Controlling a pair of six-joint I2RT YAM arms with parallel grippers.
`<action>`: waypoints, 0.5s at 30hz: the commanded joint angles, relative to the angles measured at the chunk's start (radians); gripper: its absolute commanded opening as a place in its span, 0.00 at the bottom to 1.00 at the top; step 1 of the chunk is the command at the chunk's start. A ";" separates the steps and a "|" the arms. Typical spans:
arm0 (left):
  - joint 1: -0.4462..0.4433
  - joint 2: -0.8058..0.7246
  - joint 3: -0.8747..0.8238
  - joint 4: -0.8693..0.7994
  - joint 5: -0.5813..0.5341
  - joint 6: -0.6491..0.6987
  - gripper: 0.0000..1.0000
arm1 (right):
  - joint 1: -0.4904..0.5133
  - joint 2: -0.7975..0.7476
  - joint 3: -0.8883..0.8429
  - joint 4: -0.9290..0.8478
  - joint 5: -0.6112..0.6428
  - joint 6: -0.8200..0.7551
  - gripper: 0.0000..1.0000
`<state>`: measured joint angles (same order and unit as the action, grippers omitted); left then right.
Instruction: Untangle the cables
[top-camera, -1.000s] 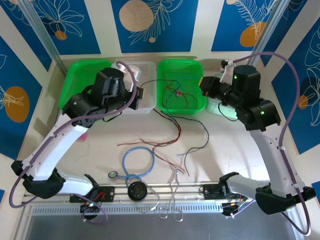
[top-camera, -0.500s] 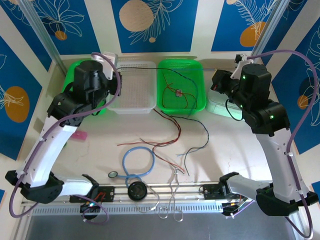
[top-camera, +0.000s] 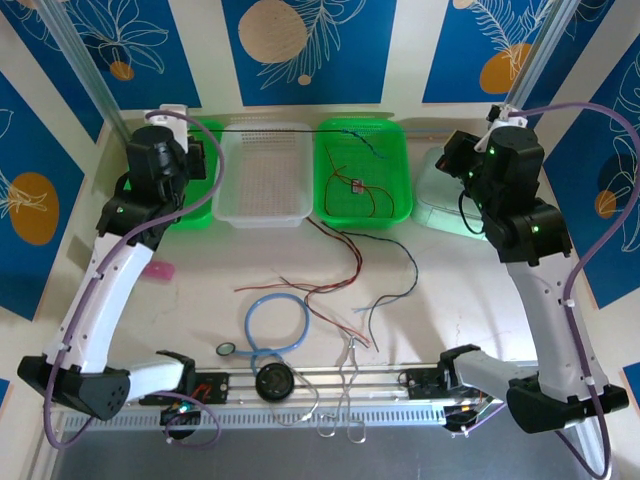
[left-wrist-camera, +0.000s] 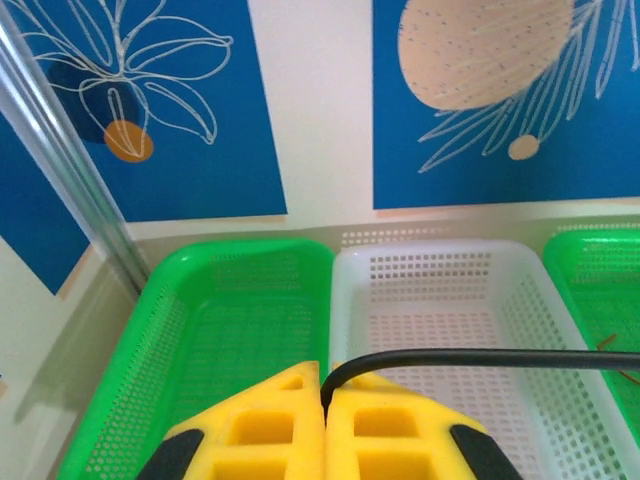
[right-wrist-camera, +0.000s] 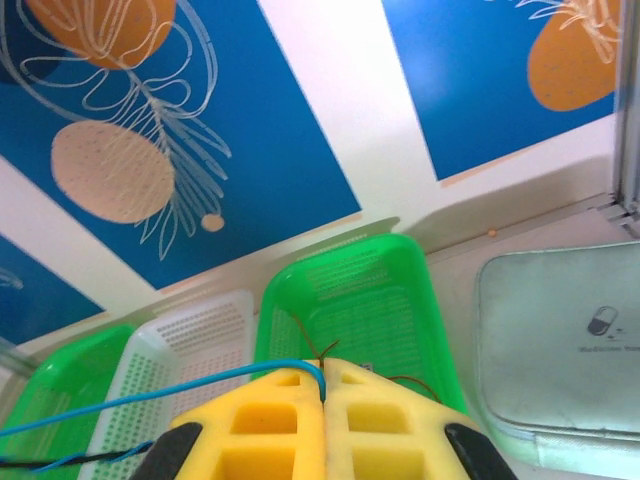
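Left gripper (left-wrist-camera: 323, 388) is pinched tight on a black cable (left-wrist-camera: 480, 357) that runs right over the white basket (left-wrist-camera: 440, 300). Right gripper (right-wrist-camera: 322, 385) is clamped on a blue cable (right-wrist-camera: 150, 398) leading left. The two seem twisted together farther along. Other cables (top-camera: 345, 270) lie on the worktop (top-camera: 460, 290).

In the left wrist view the left gripper (left-wrist-camera: 323, 392) is cropped by the edge at 6 o'clock. The end of the black cable (left-wrist-camera: 480, 356) is hidden in the seam of its closed fingers, the cable's far run leaves at 3 o'clock, and the green basket (left-wrist-camera: 600, 300) there is cut to a sliver. In the right wrist view the right gripper (right-wrist-camera: 323, 378) is cropped at 6 o'clock. The blue cable (right-wrist-camera: 150, 396) pinched in it exits at 8 o'clock, and the grey box (right-wrist-camera: 560, 340) at 4 o'clock is cut off, its lid print too small to read. From above, the tangle of cables (top-camera: 345, 285) at table centre is too fine to tell which strand crosses which.
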<state>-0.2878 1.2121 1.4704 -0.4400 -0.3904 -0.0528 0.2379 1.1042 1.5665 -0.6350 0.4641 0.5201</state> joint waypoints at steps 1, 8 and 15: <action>0.076 -0.038 -0.017 0.072 -0.057 -0.013 0.00 | -0.055 -0.009 -0.020 0.046 0.051 0.012 0.00; 0.166 -0.062 -0.065 0.102 -0.044 -0.064 0.00 | -0.126 -0.010 -0.032 0.037 -0.009 0.026 0.00; 0.271 -0.071 -0.092 0.085 -0.004 -0.130 0.00 | -0.203 -0.018 -0.054 0.031 -0.067 0.047 0.00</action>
<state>-0.0685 1.1629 1.3914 -0.3771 -0.3847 -0.1261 0.0650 1.1030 1.5234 -0.6147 0.4026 0.5434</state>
